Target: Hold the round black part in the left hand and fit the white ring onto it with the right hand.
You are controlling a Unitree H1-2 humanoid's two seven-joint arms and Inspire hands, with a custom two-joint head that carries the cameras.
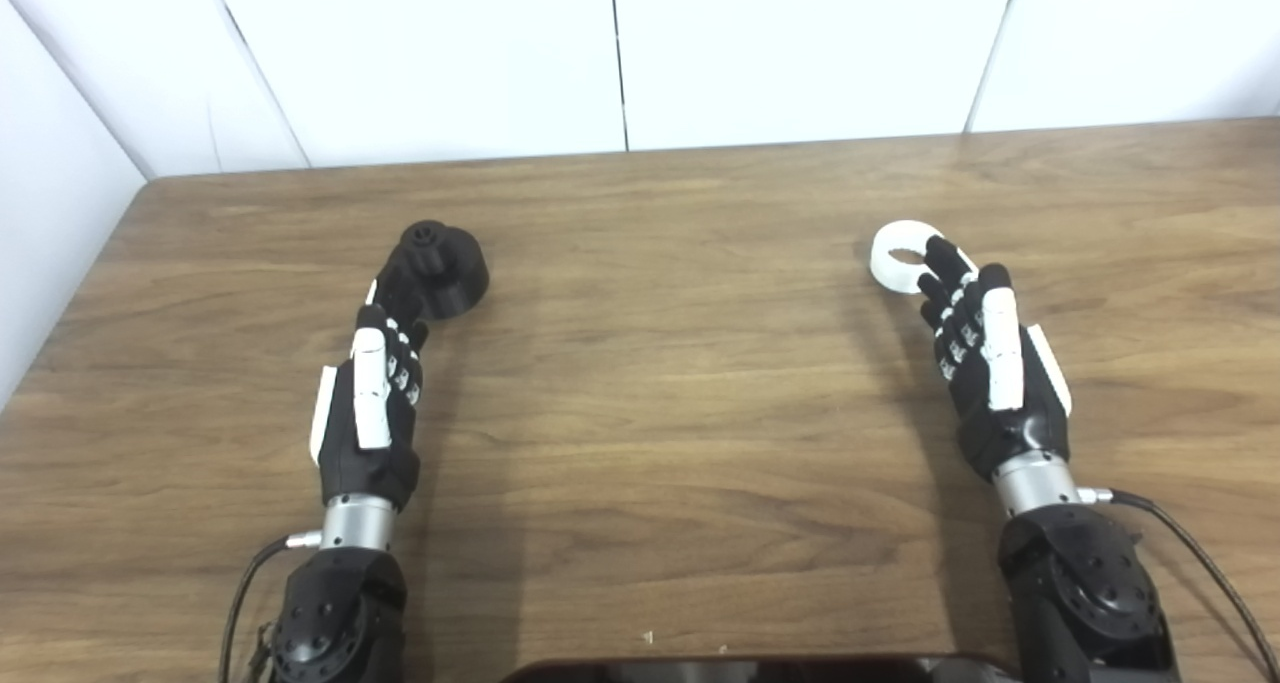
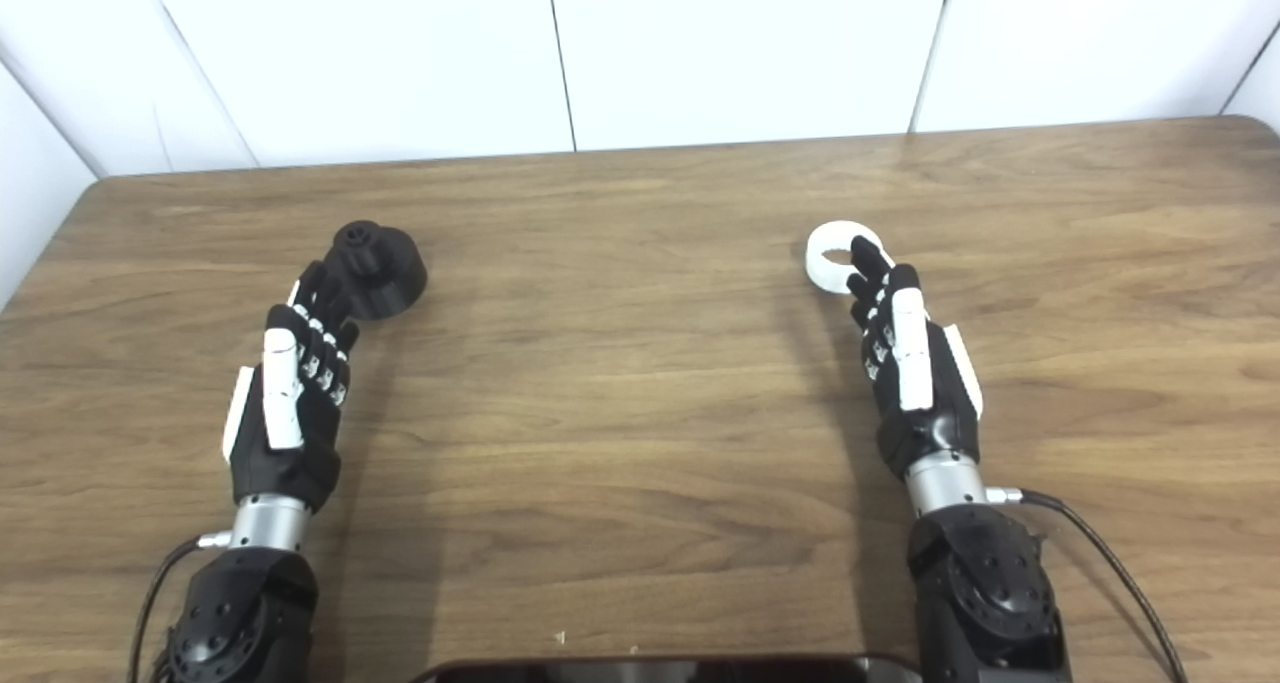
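Note:
The round black part (image 1: 445,266) stands on the wooden table at the left, with a small knob on top. My left hand (image 1: 375,393) reaches toward it, fingers extended and apart, fingertips at its near side; it holds nothing. The white ring (image 1: 900,255) lies flat on the table at the right. My right hand (image 1: 985,358) is open, fingers stretched out, with its fingertips over the ring's near right edge; part of the ring is hidden behind them.
The wooden table (image 1: 660,363) ends at a white panelled wall at the back and a white wall at the left. A dark object (image 1: 760,671) sits at the bottom edge between the arms. Cables trail from both wrists.

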